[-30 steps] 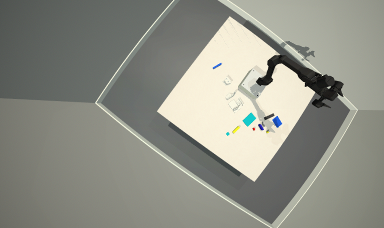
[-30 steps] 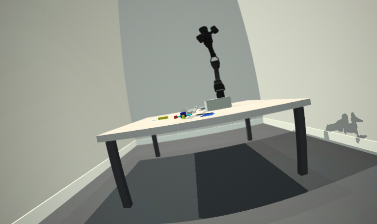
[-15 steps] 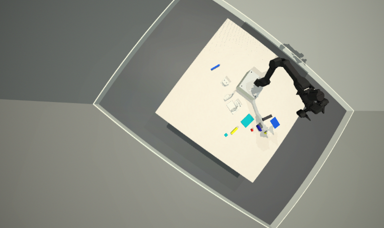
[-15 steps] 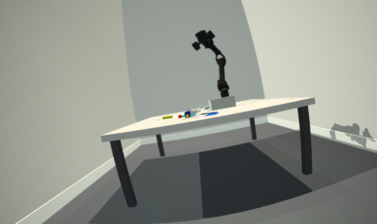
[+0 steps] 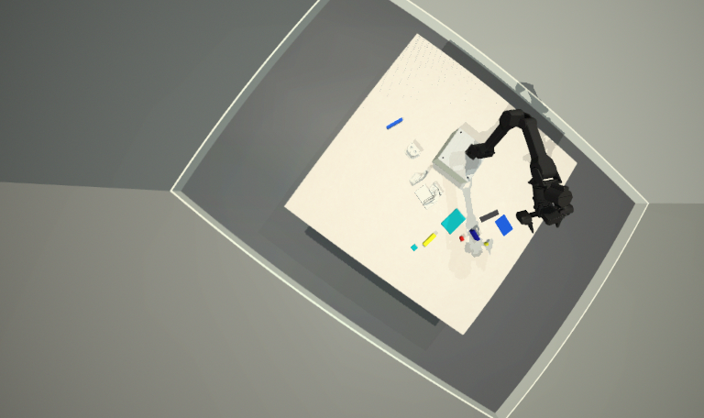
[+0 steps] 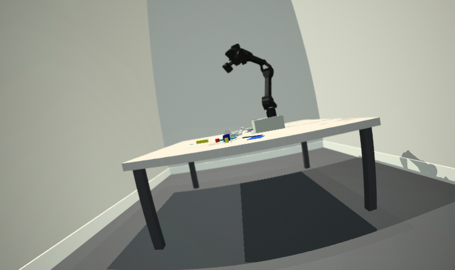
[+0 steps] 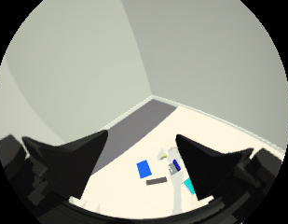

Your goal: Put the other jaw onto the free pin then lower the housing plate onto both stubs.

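Observation:
My gripper (image 5: 544,227) (image 7: 143,136) is open and empty, high above the table near its right edge in the top view. A white part with a square outline and jagged pieces (image 5: 428,194) lies left of the robot's pedestal. A small pale elongated part (image 5: 418,177) lies just above it in that view, and a white part with two dark spots (image 5: 412,148) lies farther up. These parts are too small to tell which is the plate, jaws or pins, or whether any teeth mesh. The gripper is well away from all of them.
The grey pedestal (image 5: 448,168) (image 6: 268,124) carries the arm. A teal plate (image 5: 453,221), yellow bar (image 5: 429,238), red cube (image 5: 461,238), navy block (image 5: 474,235) (image 7: 176,165), dark bar (image 5: 489,215) (image 7: 157,181) and blue plate (image 5: 503,225) (image 7: 144,169) lie on the table. A blue bar (image 5: 394,123) lies farther off.

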